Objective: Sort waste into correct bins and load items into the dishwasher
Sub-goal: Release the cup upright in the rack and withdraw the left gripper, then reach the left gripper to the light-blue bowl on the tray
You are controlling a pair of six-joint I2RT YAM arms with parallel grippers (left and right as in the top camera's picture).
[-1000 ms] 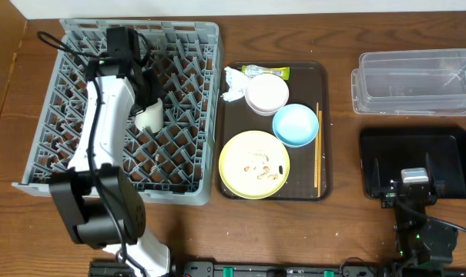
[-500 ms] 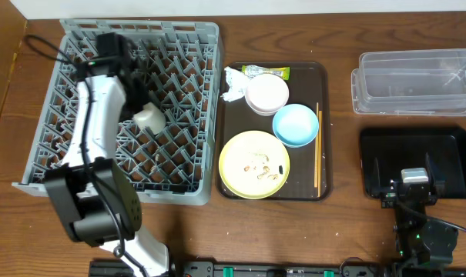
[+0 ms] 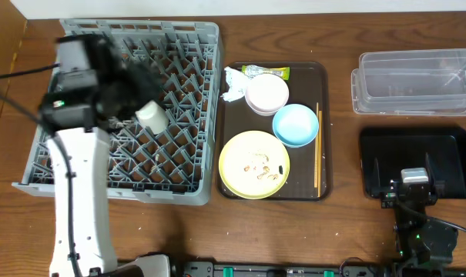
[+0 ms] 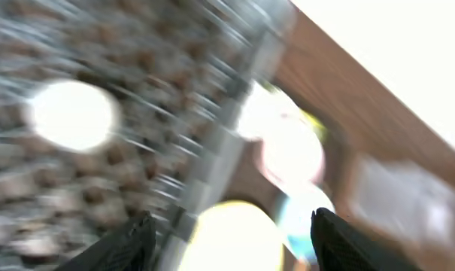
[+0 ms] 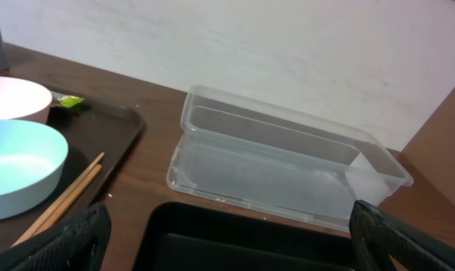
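Black right gripper (image 5: 231, 241) idles, fingers wide apart, over the black rectangular shallow bin (image 3: 456, 150). Farther in, the left gripper (image 4: 231, 226) has just let go and risen, fingers apart and empty. The small cream cup (image 3: 151, 115) now lies in the large grey plastic dish rack (image 3: 182, 165). One item is loaded; the pale yellow round plate (image 3: 236, 165) still waits.

No lettering, label, brand or number is legible anywhere; any print on the small yellow-green wrapper (image 3: 267, 72), at twelve o'clock on the dark brown flat tray (image 3: 233, 119), is too small to read.
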